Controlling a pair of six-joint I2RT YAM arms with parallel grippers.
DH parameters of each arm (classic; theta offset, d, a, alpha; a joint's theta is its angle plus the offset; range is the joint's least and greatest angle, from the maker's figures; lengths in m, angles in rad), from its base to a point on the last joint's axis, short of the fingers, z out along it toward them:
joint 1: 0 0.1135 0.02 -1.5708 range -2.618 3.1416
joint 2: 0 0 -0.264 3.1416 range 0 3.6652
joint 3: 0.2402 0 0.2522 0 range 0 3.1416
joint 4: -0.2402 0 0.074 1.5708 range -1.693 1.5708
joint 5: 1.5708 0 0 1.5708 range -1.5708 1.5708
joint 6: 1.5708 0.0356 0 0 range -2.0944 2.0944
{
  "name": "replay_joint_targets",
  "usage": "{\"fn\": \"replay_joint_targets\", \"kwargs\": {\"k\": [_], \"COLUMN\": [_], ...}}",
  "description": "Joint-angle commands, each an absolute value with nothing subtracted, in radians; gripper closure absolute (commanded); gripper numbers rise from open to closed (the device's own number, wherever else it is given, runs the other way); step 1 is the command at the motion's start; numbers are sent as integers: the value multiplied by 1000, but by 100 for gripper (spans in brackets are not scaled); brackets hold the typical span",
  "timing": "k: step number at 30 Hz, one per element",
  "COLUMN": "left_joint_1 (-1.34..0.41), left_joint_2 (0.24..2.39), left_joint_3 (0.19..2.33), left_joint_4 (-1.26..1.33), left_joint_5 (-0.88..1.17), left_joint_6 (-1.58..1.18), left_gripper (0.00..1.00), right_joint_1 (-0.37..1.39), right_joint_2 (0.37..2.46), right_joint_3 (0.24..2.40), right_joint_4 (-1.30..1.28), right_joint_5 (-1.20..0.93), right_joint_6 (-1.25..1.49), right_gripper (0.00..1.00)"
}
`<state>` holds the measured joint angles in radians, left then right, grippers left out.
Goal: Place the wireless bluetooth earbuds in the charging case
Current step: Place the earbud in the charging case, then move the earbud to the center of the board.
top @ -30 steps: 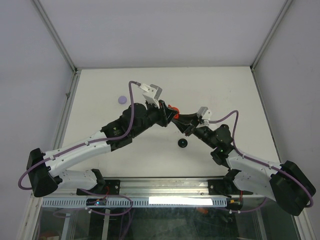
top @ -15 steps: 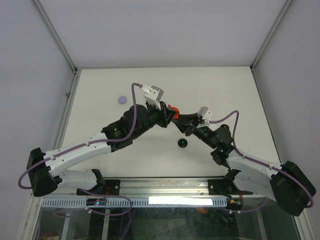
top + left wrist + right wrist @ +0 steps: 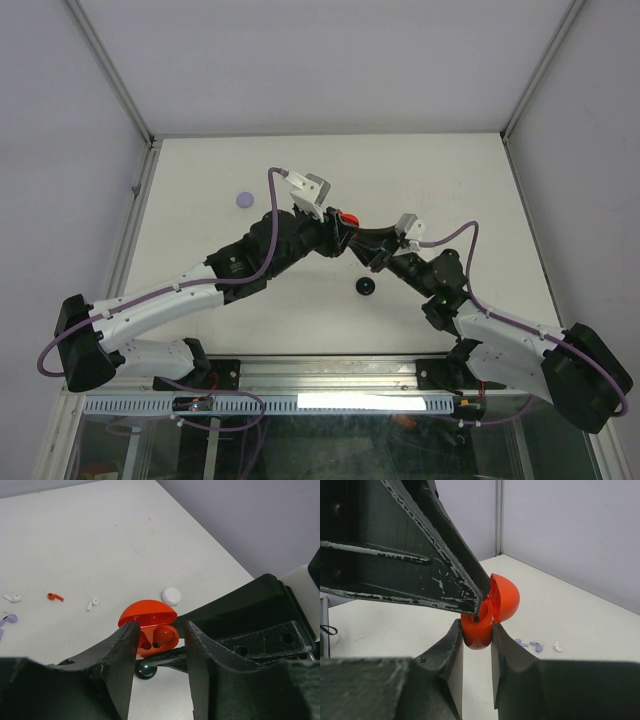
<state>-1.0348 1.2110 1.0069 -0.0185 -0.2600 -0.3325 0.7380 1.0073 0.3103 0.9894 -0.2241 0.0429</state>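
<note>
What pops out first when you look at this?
The bright red case, lid open, over the middle of the table, pinched by the right gripper. The left gripper hangs right at it, jaws apart. Tiny earbuds lie loose on the table nearby.

The left arm (image 3: pixel 150 305) and the right arm (image 3: pixel 500 335) are built alike. Near the base each has white shell links and a bulky black housing, and farther out rounded black joint blocks. A purple cable (image 3: pixel 470 255) runs along each arm, tied to the links and looping free near the wrist. An angular white bracket (image 3: pixel 310 188) sits on each wrist. The fingers (image 3: pixel 117 660) are matte black and wedge-shaped, with pale scratches along their worn edges.
</note>
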Motion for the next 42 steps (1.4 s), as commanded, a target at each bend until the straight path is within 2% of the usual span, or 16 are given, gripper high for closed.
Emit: {"fn": "replay_joint_targets", "kwargs": {"k": [1,11,19,25,26,32,39,42], "left_joint_1": [-1043,-1042,-983,-852,-833,-761,-728,-714], "left_joint_2": [1199,1141,1230,1361,1387,1588,1816,1906], "left_joint_3": [1020,1055,1093,1137,1150,1264,1405,1466], "left_joint_4": [-6,-62,-131,-147,-151,-211,-262,-269], "left_joint_5": [-263,-290,-341,-245,-239,-224,-255,-259], "left_joint_6": [-328,-350,-328,-382,-390,-456,-506,-520], "left_gripper": [53,36,21,19,19,22,27,33], "right_joint_1": [742,743,742,742,742,742,742,742], "right_joint_2": [984,936,777,638,624,595,610,612], "right_joint_3": [345,307,239,205,203,197,211,210], "right_joint_4": [1058,975,813,705,689,666,664,666], "right_joint_5": [-206,-105,59,59,114,131,117,114], "right_joint_6": [39,-34,-86,-86,-85,-79,-90,-93], "right_gripper": [100,100,100,100,100,100,100,100]}}
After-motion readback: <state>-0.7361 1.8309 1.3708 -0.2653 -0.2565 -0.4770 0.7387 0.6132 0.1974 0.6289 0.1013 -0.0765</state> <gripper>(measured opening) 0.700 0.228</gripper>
